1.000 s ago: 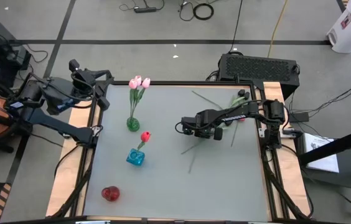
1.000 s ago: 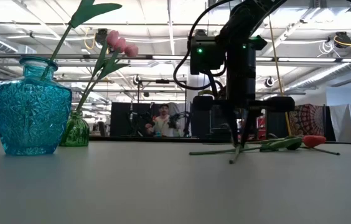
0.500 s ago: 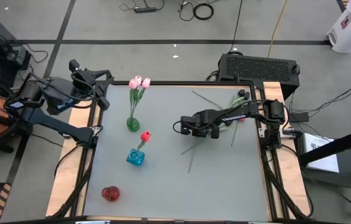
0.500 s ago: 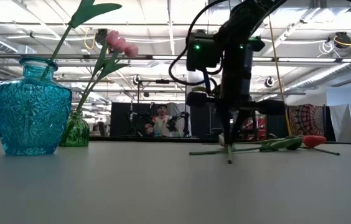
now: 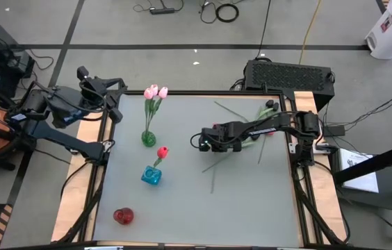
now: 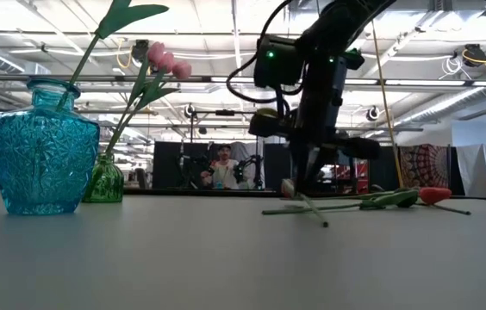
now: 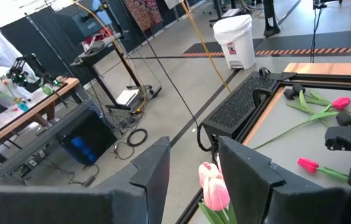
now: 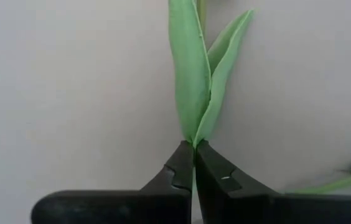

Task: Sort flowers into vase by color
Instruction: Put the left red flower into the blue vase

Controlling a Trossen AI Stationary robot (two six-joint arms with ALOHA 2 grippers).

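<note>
Table [image 5: 251,208]: grey top in a wooden frame, both arms mounted at its sides

Left arm: parked off the table's left edge; left gripper [image 7: 191,177] spread, holding nothing, well apart from all loose flowers

Right arm: reaches in from the right edge toward the table's middle; right gripper [image 8: 194,163] pressed together on the stem of a flower [image 8: 191,74], pinching it just below where the two leaves branch. This arm is plainly the nearer one to the loose flowers

Blue vase [image 5: 151,176]: holds one red tulip [image 5: 162,152]

Green vase [image 5: 148,139]: holds the pink tulips [image 5: 156,92]

Red vase [image 5: 123,216]: near the front left corner; no flower seen in it

Held flower, relation for the coming move: long axis runs straight ahead of the fingers, leaves forward; in the low view its free end slants down to the tabletop. All three vases lie to the gripper's left

Loose flowers [image 5: 269,111]: on the table near the right arm's base

Change from a second ago: the right gripper has shifted slightly leftward, fingers gone from nearly closed to fully pressed together
</note>
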